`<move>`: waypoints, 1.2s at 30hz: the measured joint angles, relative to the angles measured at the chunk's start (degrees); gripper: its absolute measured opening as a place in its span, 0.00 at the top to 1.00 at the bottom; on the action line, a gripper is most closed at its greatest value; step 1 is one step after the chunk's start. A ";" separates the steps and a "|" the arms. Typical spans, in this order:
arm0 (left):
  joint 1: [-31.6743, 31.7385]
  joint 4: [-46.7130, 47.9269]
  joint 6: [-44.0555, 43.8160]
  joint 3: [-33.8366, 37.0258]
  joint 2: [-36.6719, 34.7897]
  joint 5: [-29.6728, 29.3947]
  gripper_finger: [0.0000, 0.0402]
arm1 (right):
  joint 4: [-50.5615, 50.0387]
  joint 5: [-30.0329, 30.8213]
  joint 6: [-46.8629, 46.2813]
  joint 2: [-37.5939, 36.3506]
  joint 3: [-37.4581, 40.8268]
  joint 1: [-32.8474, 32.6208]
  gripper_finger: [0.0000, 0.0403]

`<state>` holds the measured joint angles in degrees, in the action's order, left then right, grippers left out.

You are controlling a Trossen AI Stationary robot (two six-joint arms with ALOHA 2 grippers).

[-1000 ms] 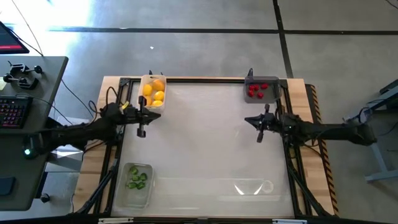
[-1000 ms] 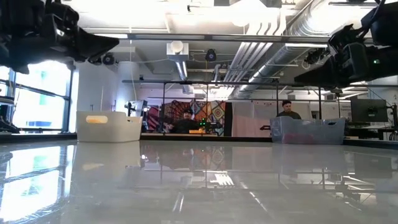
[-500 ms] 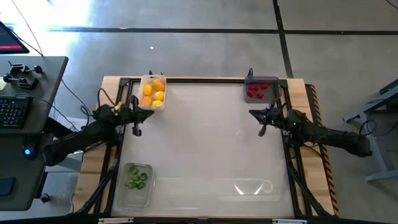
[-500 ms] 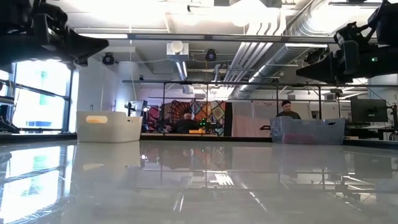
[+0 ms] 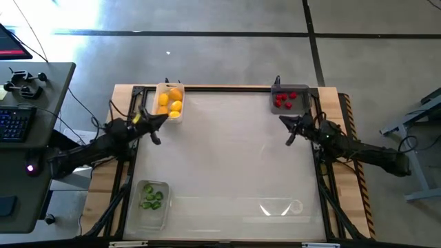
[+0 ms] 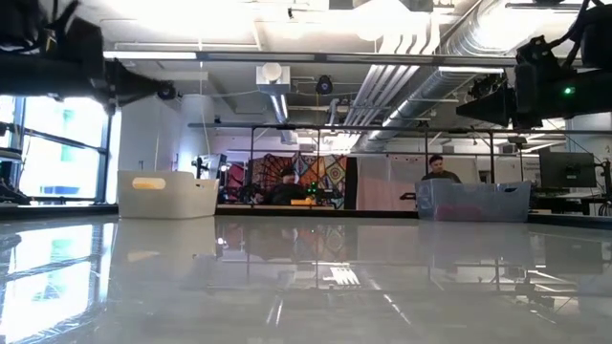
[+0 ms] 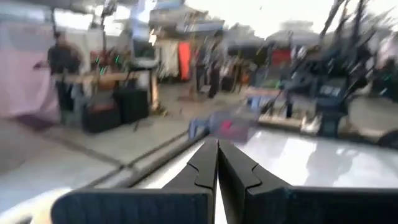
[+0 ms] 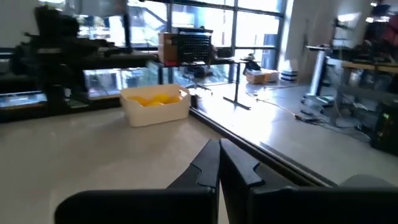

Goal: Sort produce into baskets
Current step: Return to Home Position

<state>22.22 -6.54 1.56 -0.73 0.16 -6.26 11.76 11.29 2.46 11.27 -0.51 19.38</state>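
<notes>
Arrangement of three trays on the pale surface (image 5: pixel 227 158), seen from above: white tray (image 5: pixel 169 85) at the surface's upper left corner, holding yellow and orange fruit (image 5: pixel 170 102); dark grey tray (image 5: pixel 302 105) at its upper right corner, holding red pieces (image 5: pixel 283 100); clear tray (image 5: pixel 146 219) at its lower left corner, holding green pieces (image 5: pixel 152 198). Left claw (image 5: pixel 156 138) hangs just beside the white tray, fingers pressed together, gripping nothing. Right claw (image 5: pixel 289 141) hangs near the dark grey tray, likewise closed on nothing
</notes>
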 joint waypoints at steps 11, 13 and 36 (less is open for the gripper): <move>-2.52 4.32 -0.46 0.04 1.48 -4.57 1.00 | -3.36 13.04 0.63 -0.07 0.00 0.00 1.00; -2.52 4.24 -1.41 0.04 1.60 -4.57 1.00 | -5.61 14.25 0.51 -0.07 0.00 0.00 1.00; -2.47 4.19 -3.91 0.04 1.60 -4.41 1.00 | -8.35 13.64 0.56 0.28 -0.13 0.00 1.00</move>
<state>19.75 -2.35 -2.35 -0.69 1.76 -10.68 3.41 24.93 3.03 11.55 -0.64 19.38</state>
